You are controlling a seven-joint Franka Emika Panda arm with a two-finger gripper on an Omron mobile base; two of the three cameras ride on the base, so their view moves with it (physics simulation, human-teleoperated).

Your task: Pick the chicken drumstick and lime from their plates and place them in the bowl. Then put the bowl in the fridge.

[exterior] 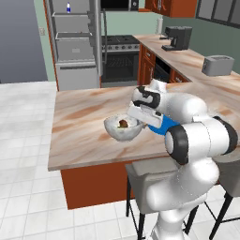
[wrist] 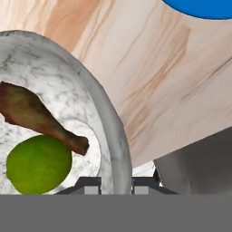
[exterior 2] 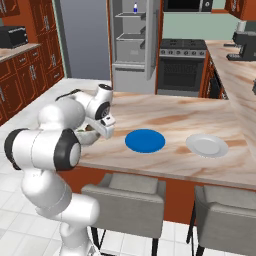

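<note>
End effector [wrist: 115, 185] pinched on the bowl's [wrist: 111, 127] rim, ready to lift.
Chicken drumstick [wrist: 38, 118] and lime [wrist: 38, 164] lie inside; bowl sits near the counter's [exterior: 79, 131] front edge, open fridge [exterior: 75, 42] well beyond its far edge.

A marble-patterned counter [exterior: 79, 126] on an orange-red base fills the middle. Two grey stools [exterior 2: 125, 197] stand at its near edge, at six o'clock. At twelve o'clock is a black oven [exterior: 120, 58]. At two o'clock sit a coffee machine [exterior: 177, 37] and a toaster [exterior: 217, 65].
</note>
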